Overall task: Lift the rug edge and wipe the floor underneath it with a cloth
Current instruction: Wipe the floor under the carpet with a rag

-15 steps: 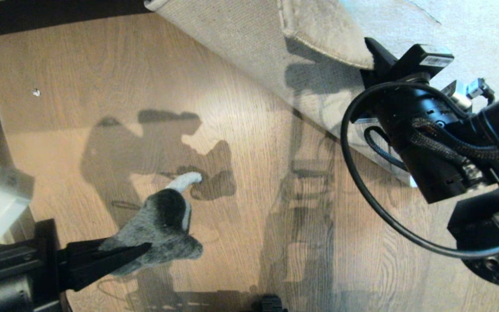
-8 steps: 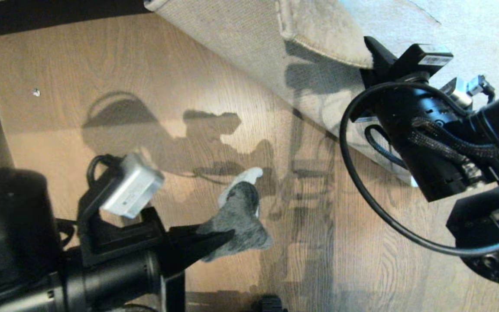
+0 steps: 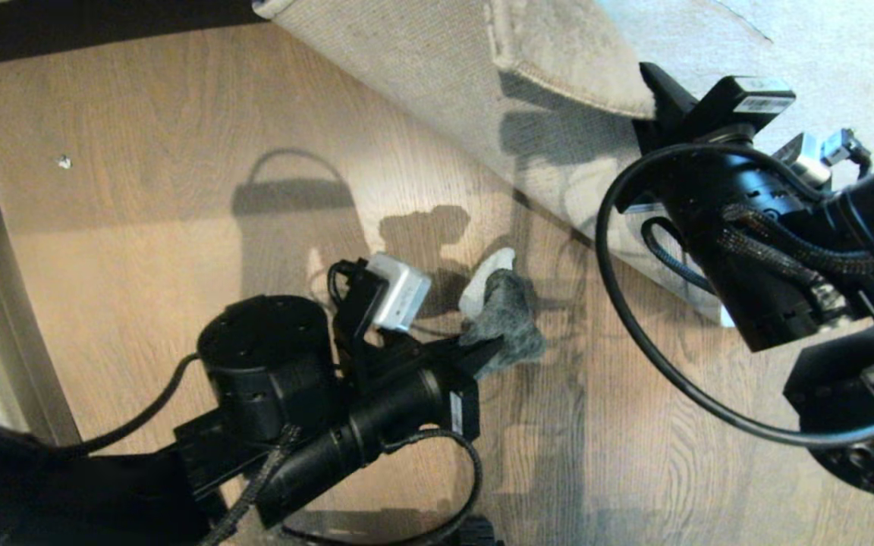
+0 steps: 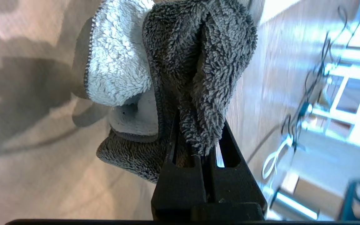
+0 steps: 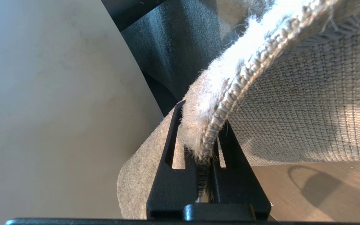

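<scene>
Left gripper [image 3: 488, 350] clamped on cloth [image 3: 505, 322], close to rug [image 3: 437, 91] fold. Right gripper [image 5: 205, 147] pinching rug edge, held up. Best pressed flat onto floor [image 3: 141, 136], swept along fold.

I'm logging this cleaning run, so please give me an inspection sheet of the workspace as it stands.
Surface: brown wood-grain plank floor, bare where the rug is folded back, crossed by shadows.
Job's things: large cream short-pile rug, edge lifted, beige woven backing showing; small dark grey fuzzy cloth with a white part, over the floor near the fold.
Clutter: one small white speck on the floor.
Grippers: left gripper shut on the cloth; right gripper shut on the rug's edge.
Cables: black cable looping from the right arm.
Surroundings: dark strip along the floor's far edge.
</scene>
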You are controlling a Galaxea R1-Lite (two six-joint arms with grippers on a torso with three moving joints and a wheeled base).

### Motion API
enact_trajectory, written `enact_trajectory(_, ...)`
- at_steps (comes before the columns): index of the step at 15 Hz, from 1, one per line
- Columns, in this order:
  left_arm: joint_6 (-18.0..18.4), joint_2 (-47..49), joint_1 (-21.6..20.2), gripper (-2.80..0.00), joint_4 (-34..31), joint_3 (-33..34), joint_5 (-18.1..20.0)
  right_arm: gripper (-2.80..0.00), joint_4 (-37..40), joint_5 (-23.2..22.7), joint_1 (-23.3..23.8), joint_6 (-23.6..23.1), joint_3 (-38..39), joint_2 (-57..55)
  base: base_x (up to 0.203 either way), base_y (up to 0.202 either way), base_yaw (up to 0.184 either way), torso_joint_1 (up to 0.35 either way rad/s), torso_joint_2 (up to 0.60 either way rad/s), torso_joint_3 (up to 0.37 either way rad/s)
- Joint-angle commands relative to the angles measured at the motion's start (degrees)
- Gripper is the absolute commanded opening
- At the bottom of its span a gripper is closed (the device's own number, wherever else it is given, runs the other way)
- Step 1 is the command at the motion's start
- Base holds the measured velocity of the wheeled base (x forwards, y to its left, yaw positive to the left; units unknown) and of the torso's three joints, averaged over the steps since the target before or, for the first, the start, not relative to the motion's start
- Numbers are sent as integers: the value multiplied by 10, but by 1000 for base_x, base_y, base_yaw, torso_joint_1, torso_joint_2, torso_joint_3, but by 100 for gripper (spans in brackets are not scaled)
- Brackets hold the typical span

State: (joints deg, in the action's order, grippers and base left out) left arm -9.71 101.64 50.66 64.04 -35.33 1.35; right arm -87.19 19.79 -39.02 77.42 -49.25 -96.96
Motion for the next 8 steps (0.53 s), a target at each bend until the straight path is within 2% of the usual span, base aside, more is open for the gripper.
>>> enact_trajectory(1, -4, 67, -1, -280, 9, -43, -2, -280, -19, 2, 0, 5, -1, 1, 0, 0, 0, 0, 0, 0)
enact_trajectory(4, -6, 98, -12, -280, 22, -65, -2, -280, -19, 3, 1, 3, -1, 4, 0, 0, 0, 0, 0, 0)
enact_trajectory(8, -9, 118, -51, -280, 28, -103, -1, -280, -19, 2, 2, -9, -1, 12, 0, 0, 0, 0, 0, 0)
